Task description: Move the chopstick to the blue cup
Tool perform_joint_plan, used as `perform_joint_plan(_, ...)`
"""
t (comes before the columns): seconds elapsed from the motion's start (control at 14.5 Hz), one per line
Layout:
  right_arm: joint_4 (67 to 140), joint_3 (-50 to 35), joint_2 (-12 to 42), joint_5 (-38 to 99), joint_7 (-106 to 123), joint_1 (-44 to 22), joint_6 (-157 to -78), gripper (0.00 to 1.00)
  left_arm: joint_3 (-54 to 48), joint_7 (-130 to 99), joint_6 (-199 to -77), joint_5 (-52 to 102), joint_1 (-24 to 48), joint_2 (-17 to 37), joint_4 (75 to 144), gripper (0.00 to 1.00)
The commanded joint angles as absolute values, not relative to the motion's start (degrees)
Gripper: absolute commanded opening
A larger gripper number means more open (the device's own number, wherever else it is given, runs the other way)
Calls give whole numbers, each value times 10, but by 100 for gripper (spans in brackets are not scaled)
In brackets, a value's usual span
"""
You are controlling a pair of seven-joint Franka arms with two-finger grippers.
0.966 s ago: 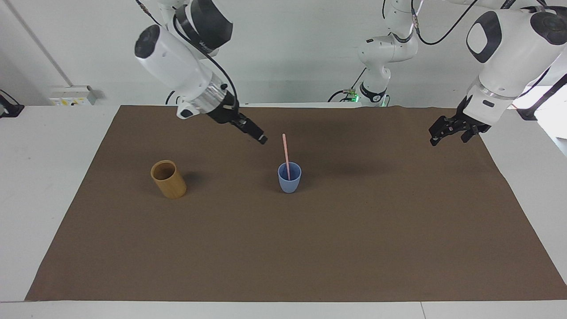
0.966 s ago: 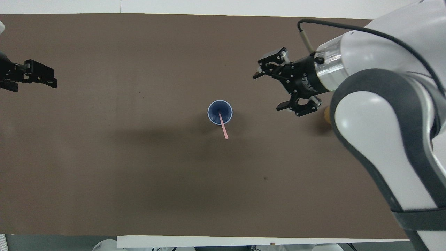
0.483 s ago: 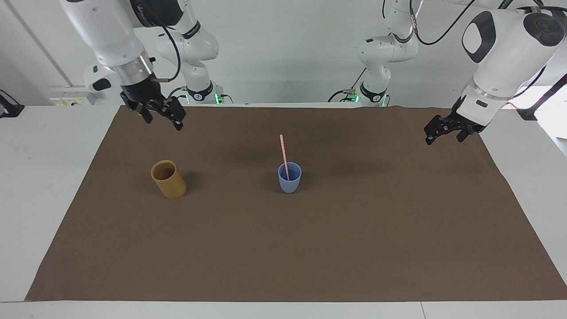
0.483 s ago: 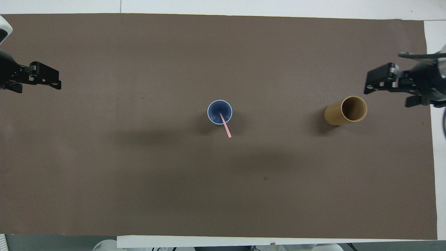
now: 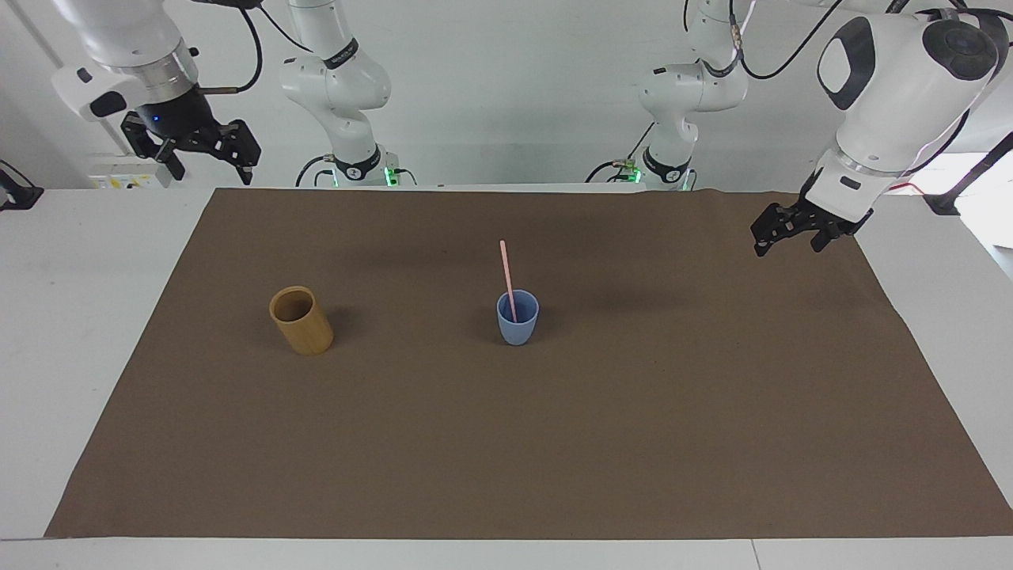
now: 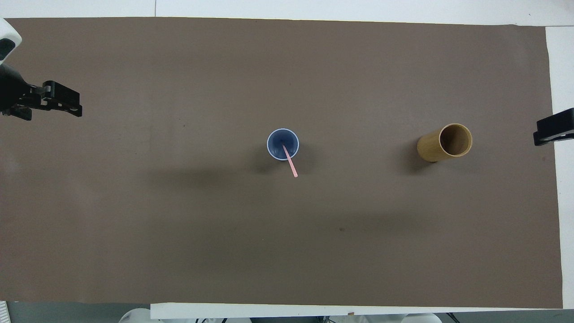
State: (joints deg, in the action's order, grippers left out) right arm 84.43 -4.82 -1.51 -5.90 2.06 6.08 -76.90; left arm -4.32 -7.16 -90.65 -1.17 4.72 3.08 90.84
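Swinging clear since a second ago: right gripper [image 5: 191, 149], then hanging close by the chopstick's top, now lifted off past the mat's corner at the right arm's end, fingers spread, holding nothing. Shifting only slightly over the same span: left gripper [image 5: 782, 231], hovering over the mat's [image 5: 554, 443] edge at the left arm's end, likewise open and empty, waiting. Standing in the blue cup [image 5: 517, 317] near the middle of the mat: chopstick [image 5: 507, 279], lower end inside, leaning on the rim with its top tilting toward the robots. Judging the transfer as done. Watching for trouble: long stick in a small light cup, much of its length sticking out above the rim, so any knock to the table or a passing arm possibly tipping the cup or flicking the stick out. Counting: one chopstick, one blue cup, one tan cup [image 5: 301, 320] standing empty toward the right arm's end, two grippers, one brown mat.
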Motion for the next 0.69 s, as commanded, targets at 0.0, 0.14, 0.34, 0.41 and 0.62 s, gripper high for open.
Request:
perform_joint_plan(0.0, 833, -27, -3, -69, 33, 28, -757, 100, -21, -58, -892, -20, 65, 30, 901, 100)
perform_joint_plan(0.14, 831, -26, 2, -63, 33, 33, -756, 100, -18, -51, -895, -19, 66, 30, 901, 100)
perform_joint_plan(0.34, 833, -19, -2, -62, 33, 28, -755, 100, -18, -52, -893, -19, 66, 29, 905, 100)
perform_joint_plan(0.41, 836, -19, -3, -62, 33, 29, -755, 100, -18, -52, -893, -18, 66, 27, 909, 100)
perform_joint_plan(0.62, 840, -20, -4, -61, 32, 27, -754, 100, -17, -53, -893, -16, 65, 24, 913, 100)
